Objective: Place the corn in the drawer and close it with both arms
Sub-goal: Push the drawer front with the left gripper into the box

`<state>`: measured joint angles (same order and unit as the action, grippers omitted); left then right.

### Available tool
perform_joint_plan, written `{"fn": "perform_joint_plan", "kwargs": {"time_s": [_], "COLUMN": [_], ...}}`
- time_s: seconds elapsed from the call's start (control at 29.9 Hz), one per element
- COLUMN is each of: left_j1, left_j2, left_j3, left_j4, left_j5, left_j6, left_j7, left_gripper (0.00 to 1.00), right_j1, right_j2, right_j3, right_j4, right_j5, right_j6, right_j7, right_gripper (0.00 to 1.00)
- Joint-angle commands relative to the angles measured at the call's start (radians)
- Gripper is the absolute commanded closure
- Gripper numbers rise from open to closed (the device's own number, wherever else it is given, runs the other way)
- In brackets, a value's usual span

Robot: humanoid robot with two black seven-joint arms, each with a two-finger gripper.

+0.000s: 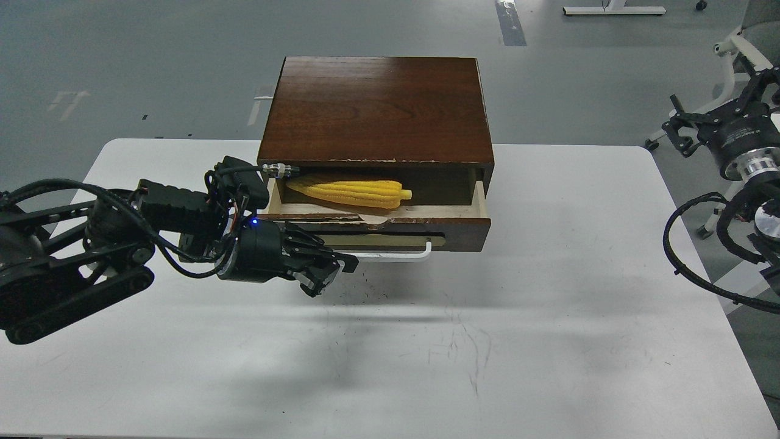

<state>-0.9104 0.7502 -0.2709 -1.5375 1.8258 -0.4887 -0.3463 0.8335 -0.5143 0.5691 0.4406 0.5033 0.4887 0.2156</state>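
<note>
White table: broad, scuffed, carries everything. Grey floor beyond.

Dark brown wooden box sits at the table's far middle. Its drawer is pulled partly out toward the robot; pale wood interior showing, chipped dark front, white bar handle along the lower edge.

Left arm reaches in low from the left across the table. Left gripper hangs just in front of the drawer front, at the left end of the handle. Fingers look drawn close together with nothing between them, though the dark, end-on angle leaves this uncertain; contact with the handle cannot be told.

Right arm is raised off the table's right edge, well apart from the box. Right gripper is small and dark; it is open.

Corn lies on its side inside the drawer, left half, stem end pointing right.

Judgement: placing is done. The closing push remains, and the right arm has yet to join it.
</note>
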Motion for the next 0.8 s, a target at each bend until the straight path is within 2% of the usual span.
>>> {"fn": "perform_joint_plan", "kwargs": {"time_s": [0.0,0.77], "left_j1": [-0.001,-0.010], "left_j2": [-0.003,-0.065], "left_j3": [-0.001,-0.010], "left_j4": [0.017,0.094], "left_j5": [-0.006,-0.014], "left_j6": [0.000,0.000], "left_j7": [0.000,0.000], "left_gripper": [1.00,1.00], "right_j1": [0.003,0.004], "right_j2": [-0.003,-0.007], "right_j3": [0.000,0.000], "right_j4": [0.000,-0.013], "right_j5": [0.000,0.000], "right_j6": [0.000,0.000], "right_j7": [-0.001,0.001], "right_gripper": [0.00,0.00]}}
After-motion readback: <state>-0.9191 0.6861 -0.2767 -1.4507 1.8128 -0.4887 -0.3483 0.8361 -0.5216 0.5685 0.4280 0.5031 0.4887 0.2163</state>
